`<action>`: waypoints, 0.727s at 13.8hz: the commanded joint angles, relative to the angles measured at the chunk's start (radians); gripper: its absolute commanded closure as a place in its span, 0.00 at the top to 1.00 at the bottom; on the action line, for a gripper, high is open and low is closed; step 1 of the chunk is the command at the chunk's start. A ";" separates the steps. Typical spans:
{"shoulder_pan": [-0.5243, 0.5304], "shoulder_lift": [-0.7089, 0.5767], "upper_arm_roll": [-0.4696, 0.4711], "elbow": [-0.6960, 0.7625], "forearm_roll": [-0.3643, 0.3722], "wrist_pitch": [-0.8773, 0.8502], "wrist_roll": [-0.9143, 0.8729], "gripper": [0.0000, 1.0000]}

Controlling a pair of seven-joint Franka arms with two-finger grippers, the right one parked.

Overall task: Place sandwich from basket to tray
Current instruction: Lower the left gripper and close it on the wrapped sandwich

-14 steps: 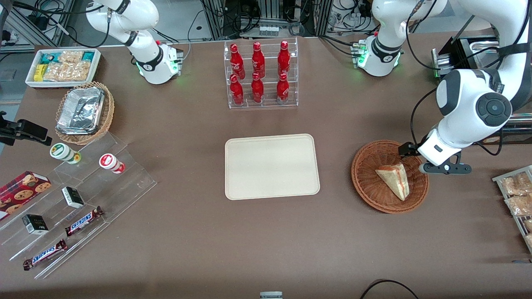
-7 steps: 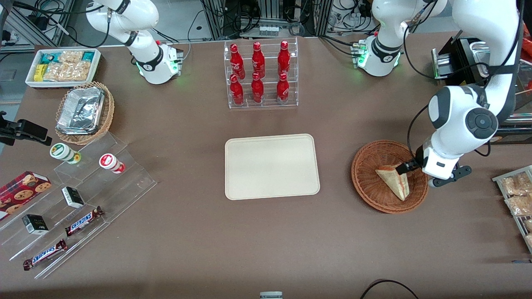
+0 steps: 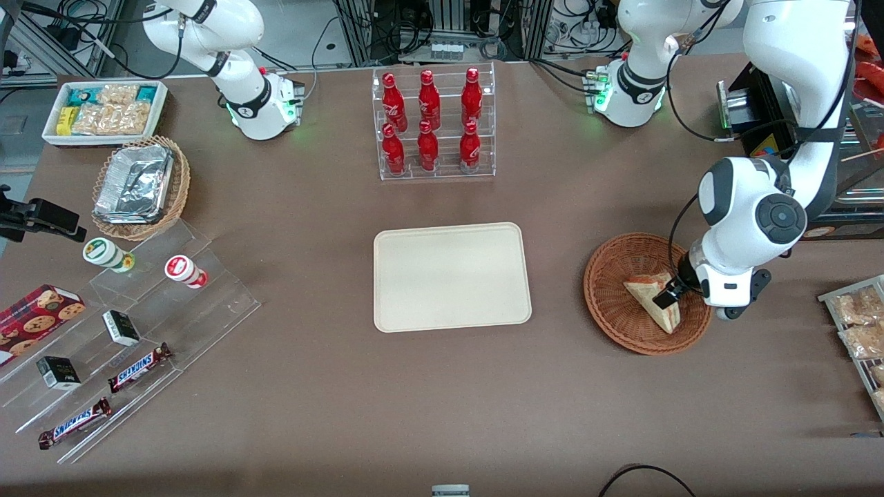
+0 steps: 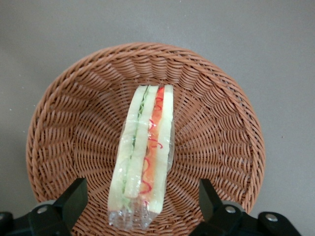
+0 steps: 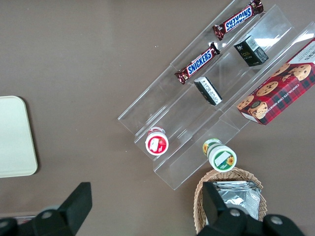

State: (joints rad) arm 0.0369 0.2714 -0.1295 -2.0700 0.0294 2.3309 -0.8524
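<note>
The sandwich, a pale wrapped wedge with red, orange and green filling, lies in the round reddish-brown wicker basket toward the working arm's end of the table. It also shows in the left wrist view, lying in the basket. My left gripper is over the basket, just above the sandwich. In the wrist view the gripper is open, with one finger on each side of the sandwich's end and a gap to each. The cream-beige tray lies at the table's middle with nothing on it.
A clear rack of red bottles stands farther from the front camera than the tray. A wire rack of snack packets lies beside the basket at the working arm's table edge. A tan basket with foil containers and clear steps with snacks lie toward the parked arm's end.
My left gripper has moved from the basket's rim in over the basket and down toward the sandwich. The sandwich has not moved.
</note>
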 commanded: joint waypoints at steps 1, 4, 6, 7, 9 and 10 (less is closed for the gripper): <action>-0.014 0.031 0.004 0.019 -0.013 -0.005 -0.024 1.00; -0.014 0.055 0.004 0.019 -0.009 -0.004 -0.011 1.00; -0.009 0.071 0.004 0.024 -0.009 0.004 -0.011 1.00; -0.006 0.083 0.004 0.031 -0.011 0.002 -0.011 1.00; -0.008 0.095 0.004 0.031 -0.011 -0.002 -0.013 0.71; -0.009 0.094 0.005 0.030 -0.011 -0.005 -0.013 0.28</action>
State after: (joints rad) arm 0.0325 0.3494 -0.1275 -2.0612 0.0285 2.3313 -0.8578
